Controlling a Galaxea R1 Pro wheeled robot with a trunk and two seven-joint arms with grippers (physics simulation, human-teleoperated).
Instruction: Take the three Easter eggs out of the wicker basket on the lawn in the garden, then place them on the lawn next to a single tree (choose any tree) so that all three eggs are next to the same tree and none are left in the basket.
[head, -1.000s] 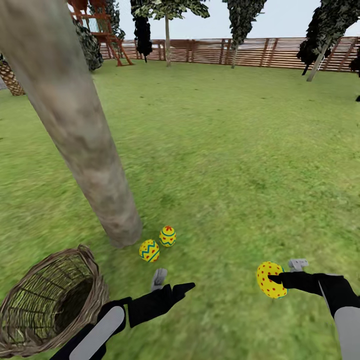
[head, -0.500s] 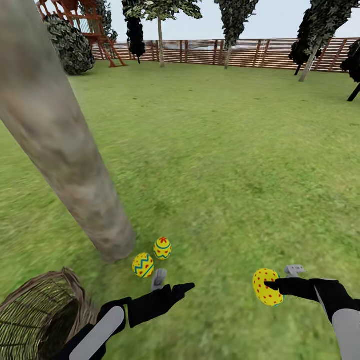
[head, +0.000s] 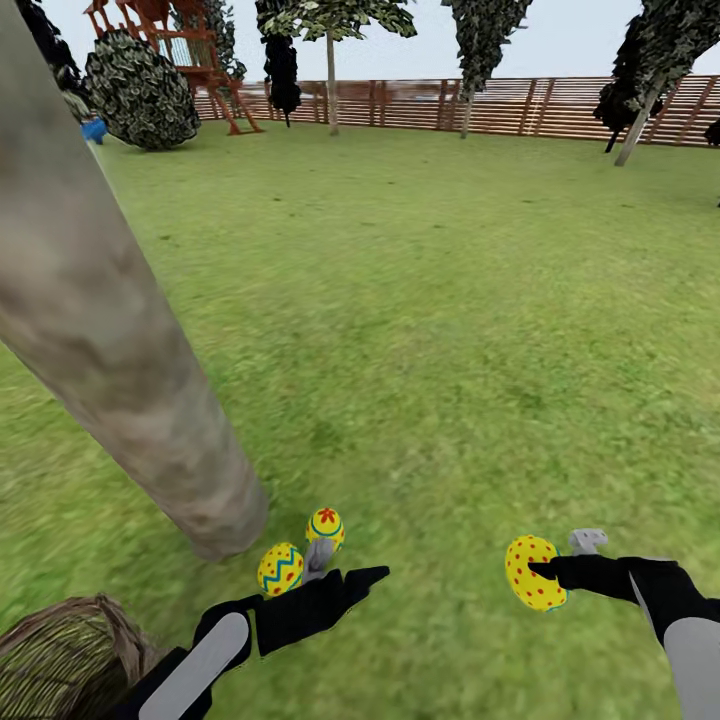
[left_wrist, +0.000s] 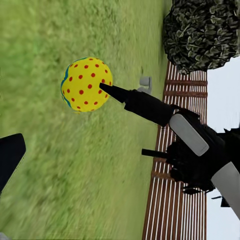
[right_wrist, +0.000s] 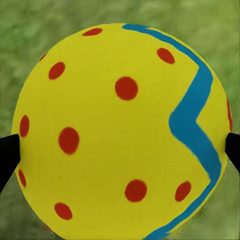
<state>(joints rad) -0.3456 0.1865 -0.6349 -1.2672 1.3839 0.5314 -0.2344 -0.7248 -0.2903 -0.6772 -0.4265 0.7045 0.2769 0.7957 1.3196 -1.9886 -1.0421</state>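
Note:
The tree (head: 120, 340), a thick mottled grey-brown trunk, leans across the left of the head view and meets the lawn (head: 450, 330) at its base. Two Easter eggs lie on the grass beside that base: one with blue zigzags (head: 281, 569) and one with a red flower mark (head: 325, 526). My right gripper (head: 560, 558) is shut on the third egg (head: 534, 572) (left_wrist: 86, 84) (right_wrist: 120, 135), held just above the grass to the right. My left gripper (head: 345, 567) hangs open and empty just in front of the two eggs. The wicker basket (head: 60, 655) shows at the lower left corner.
A brown slat fence (head: 520, 105) rings the far side of the garden, with thin dark-leaved trees (head: 330, 40) in front of it. A red playset (head: 190, 55) and a round bush (head: 140, 90) stand at the far left. Open grass stretches ahead and to the right.
The whole view has shifted: the trunk looms larger, the two eggs sit lower, the basket has slid to the corner. Both arms keep their pose, the right still holding its egg.

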